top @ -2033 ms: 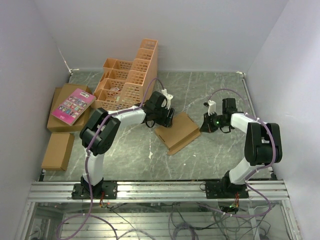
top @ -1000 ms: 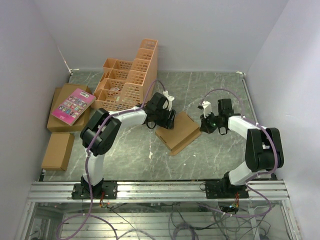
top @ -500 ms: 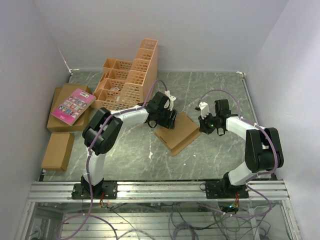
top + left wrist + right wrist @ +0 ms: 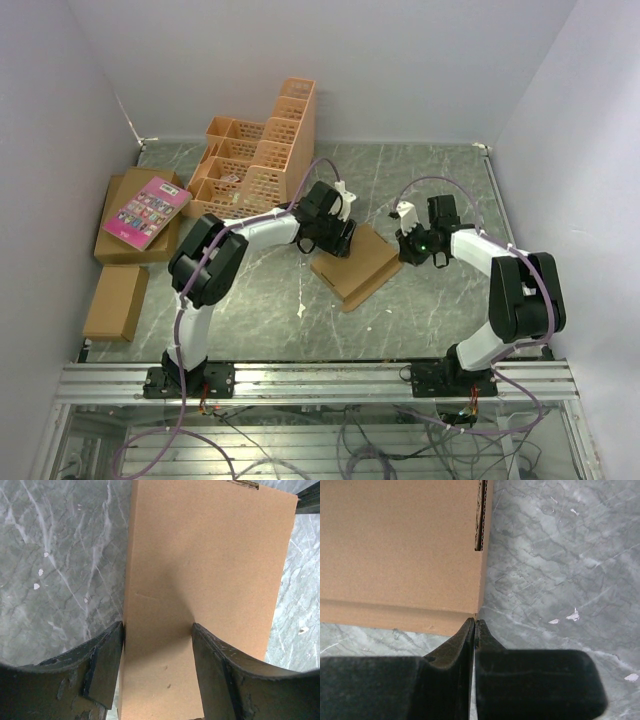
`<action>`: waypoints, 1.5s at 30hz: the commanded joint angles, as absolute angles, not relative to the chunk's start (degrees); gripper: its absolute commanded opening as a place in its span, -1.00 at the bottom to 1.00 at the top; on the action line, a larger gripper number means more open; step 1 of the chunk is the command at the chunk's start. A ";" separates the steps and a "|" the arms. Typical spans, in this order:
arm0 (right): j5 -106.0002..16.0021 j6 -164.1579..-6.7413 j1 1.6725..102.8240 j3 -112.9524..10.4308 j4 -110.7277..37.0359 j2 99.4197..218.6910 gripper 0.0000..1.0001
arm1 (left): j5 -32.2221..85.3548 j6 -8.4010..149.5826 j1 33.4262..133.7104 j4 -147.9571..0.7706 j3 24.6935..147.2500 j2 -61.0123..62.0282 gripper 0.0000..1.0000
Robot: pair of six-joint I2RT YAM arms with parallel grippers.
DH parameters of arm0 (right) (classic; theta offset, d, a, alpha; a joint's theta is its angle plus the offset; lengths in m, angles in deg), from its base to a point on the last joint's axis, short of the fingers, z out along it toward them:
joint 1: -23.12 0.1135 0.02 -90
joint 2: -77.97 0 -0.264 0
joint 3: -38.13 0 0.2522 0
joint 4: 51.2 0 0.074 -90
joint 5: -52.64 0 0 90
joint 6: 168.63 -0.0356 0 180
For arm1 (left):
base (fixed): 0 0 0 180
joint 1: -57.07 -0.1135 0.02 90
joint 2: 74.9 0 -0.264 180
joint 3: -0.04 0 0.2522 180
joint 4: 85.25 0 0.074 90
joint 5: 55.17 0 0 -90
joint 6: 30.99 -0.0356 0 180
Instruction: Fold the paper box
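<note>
Your left claw [image 4: 157,630] is partly open over the far-left edge of the paper box [image 4: 200,555]. On its wrist view one finger [image 4: 102,665] sits just beside the box's left edge. The other is over the flat top face, well in from the right edge. It grips nothing, and you can't tell whether the pads touch the cardboard.

Your right claw [image 4: 474,625] is clenched, fingers pressed together. Its tips are right at a box corner where the corrugated edge shows, with nothing visible between them.

From the top camera the box lies flat and skewed on the marble table [image 4: 420,180], between the two claws. The left claw is at its far-left edge and the right claw just off its far-right corner. The box sits to the near-right of the orange crate [image 4: 260,160], close to it but apart.
</note>
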State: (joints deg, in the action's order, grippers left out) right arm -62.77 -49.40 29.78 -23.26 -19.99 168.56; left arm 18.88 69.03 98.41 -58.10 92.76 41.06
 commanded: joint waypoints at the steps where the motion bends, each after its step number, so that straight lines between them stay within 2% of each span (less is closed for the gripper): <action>1: -61.84 -48.64 31.79 -26.29 -20.04 169.42 -1.00 | 16.07 65.91 99.49 -54.98 94.49 43.99 0.30; 11: -59.33 -48.68 33.30 -30.35 -17.74 171.64 -1.00 | 15.88 65.22 99.75 -53.98 95.95 45.27 0.30; 24: -61.25 -47.54 31.45 -27.84 -16.37 170.21 -0.97 | 16.97 66.77 99.42 -53.11 96.72 45.70 0.30; 45: -68.76 -44.72 25.85 -28.09 -11.92 168.23 -0.71 | 16.83 67.26 98.81 -52.68 97.12 46.04 0.30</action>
State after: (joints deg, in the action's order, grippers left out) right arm -64.54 -46.23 27.90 -27.90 -14.50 170.29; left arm 17.70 67.17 98.41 -55.11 96.63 43.42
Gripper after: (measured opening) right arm 0.127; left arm 0.655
